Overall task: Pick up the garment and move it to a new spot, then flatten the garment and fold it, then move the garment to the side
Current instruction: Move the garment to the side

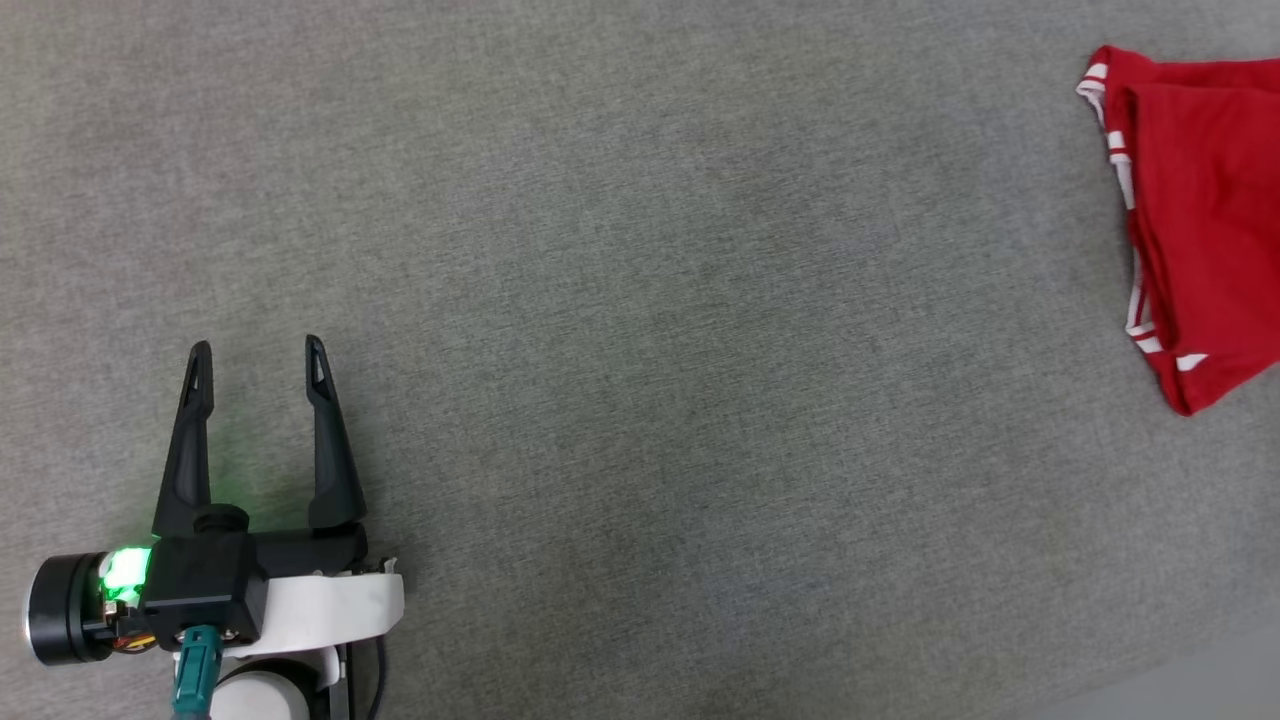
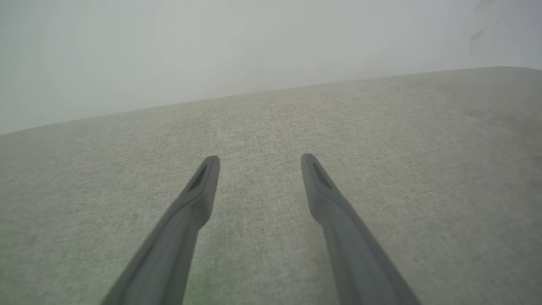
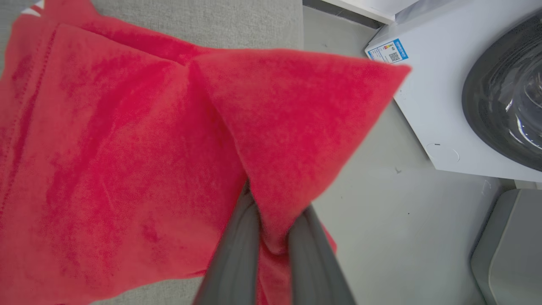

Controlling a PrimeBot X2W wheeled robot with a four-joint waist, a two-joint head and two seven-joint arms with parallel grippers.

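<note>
Work surface: grey woven fabric (image 1: 600,300), uniform weave, running to a straight far edge in the left wrist view, where a plain pale wall (image 2: 211,51) stands behind it. Right wrist view: past the surface's edge lies a pale grey floor (image 3: 381,220), and on it a white washing machine (image 3: 432,114) with a dark round glass door (image 3: 504,93) and a blue-bordered label (image 3: 388,50) carrying a QR code near one corner of its casing. Just beside the machine, a light grey rounded-corner object (image 3: 508,250); identity cannot be told.
</note>
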